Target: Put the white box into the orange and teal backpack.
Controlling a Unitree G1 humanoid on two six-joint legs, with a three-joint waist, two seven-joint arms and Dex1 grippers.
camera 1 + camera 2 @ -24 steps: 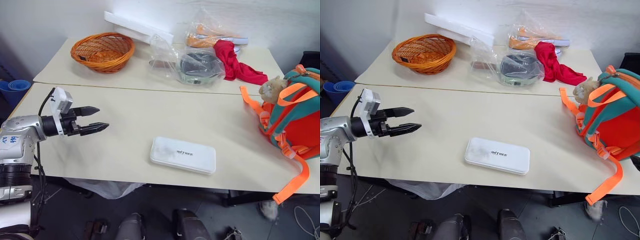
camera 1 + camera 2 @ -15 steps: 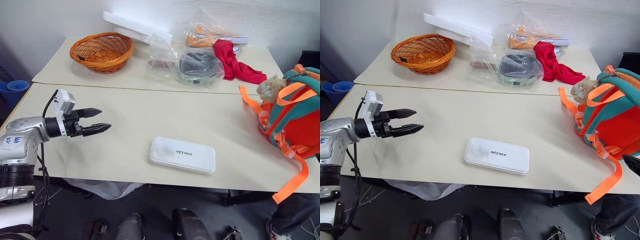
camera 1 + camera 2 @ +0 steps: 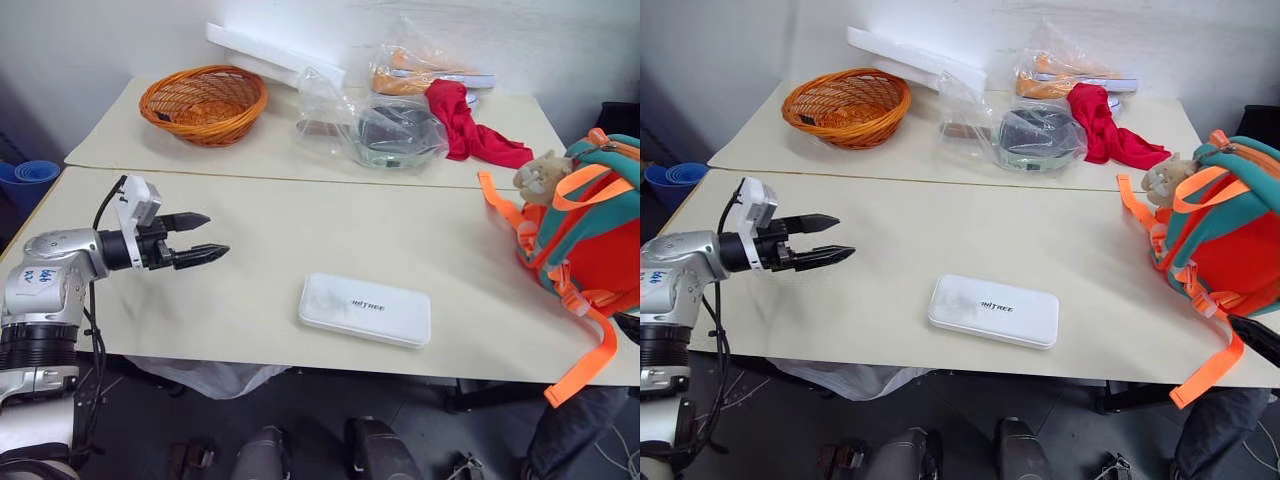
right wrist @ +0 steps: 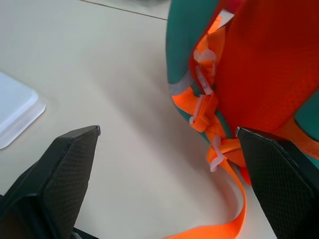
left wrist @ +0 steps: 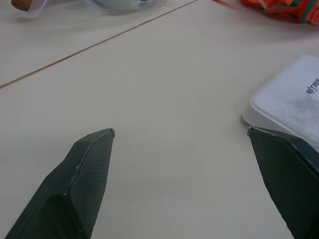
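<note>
While the box [image 3: 365, 310] lies flat at the table's [image 3: 300, 225] near edge, both grippers hang empty, jaws wide apart.
Left gripper [image 3: 205, 238] sits at the box's 9 o'clock; the right wrist view shows the right gripper [image 4: 168, 132] facing the backpack's [image 4: 259, 74] straps; basket [image 3: 204, 102] at 11 o'clock.

The white box [image 3: 365, 309] is a flat rectangular case with rounded corners and small dark lettering in its middle. It lies flat near the front edge of the table. The backpack [image 3: 590, 235], teal with orange panels and straps, stands at the table's right edge, well apart from the box, with a beige plush toy on its top.
</note>
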